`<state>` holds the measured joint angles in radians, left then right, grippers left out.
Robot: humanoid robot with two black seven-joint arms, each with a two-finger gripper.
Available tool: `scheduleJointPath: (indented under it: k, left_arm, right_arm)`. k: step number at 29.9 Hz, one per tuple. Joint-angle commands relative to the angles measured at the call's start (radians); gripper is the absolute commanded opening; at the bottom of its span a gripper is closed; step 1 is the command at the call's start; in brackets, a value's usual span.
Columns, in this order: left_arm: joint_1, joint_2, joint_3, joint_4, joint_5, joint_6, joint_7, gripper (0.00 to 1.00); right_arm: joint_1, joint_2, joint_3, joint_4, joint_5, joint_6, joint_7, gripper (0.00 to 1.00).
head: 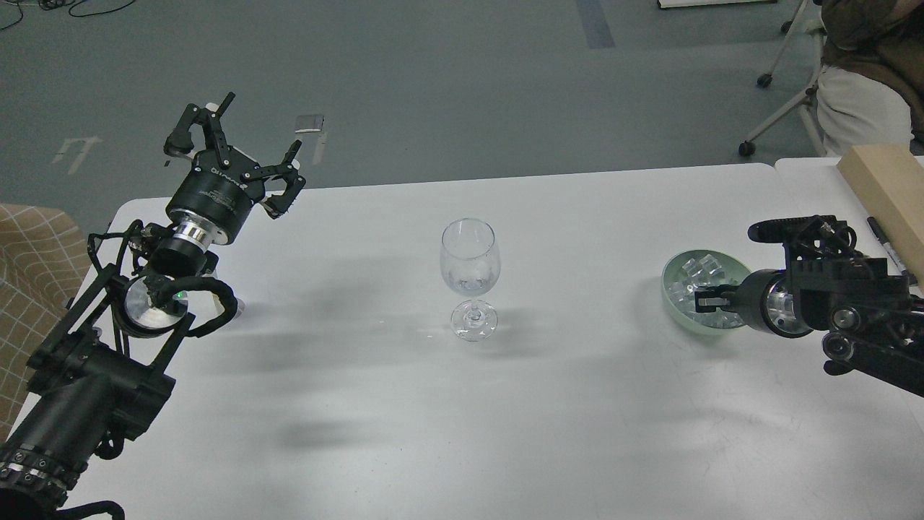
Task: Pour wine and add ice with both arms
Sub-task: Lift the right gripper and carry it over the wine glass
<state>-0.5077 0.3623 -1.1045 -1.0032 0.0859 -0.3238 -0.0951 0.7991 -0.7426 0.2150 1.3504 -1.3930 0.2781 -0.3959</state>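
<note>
Mid-counter point(577, 404): glass point(470, 278) holds no wine, no ice | right pincer point(704, 297) in bowl point(675, 307) among ice point(699, 269), grip unclear | left pincer point(238, 148) spread, empty | icing remains

The right end effector point(704, 297) hides some ice point(696, 273); its fingertips cannot be told apart.

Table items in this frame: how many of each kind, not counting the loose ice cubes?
Wine glass: 1
Green bowl of ice: 1
Wooden block: 1
Black marker: 1
Total: 4 on the tables
</note>
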Motion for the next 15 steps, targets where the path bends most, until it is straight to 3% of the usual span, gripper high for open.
scheduleJointPath:
  k: [1, 9, 15]
  left_arm:
    - [0.0, 0.0, -0.002, 0.0, 0.0, 0.0, 0.0, 0.98]
    - [0.0, 0.0, 0.002, 0.0, 0.0, 0.0, 0.0, 0.98]
    - [0.0, 0.0, 0.0, 0.0, 0.0, 0.0, 0.0, 0.98]
  right_arm:
    - [0.015, -0.021, 0.009, 0.007, 0.005, 0.001, 0.006, 0.0]
    - [0.09, -0.058, 0.01, 0.048, 0.009, 0.024, 0.008, 0.0]
    - [0.159, -0.061, 0.01, 0.087, 0.011, 0.056, 0.048, 0.0]
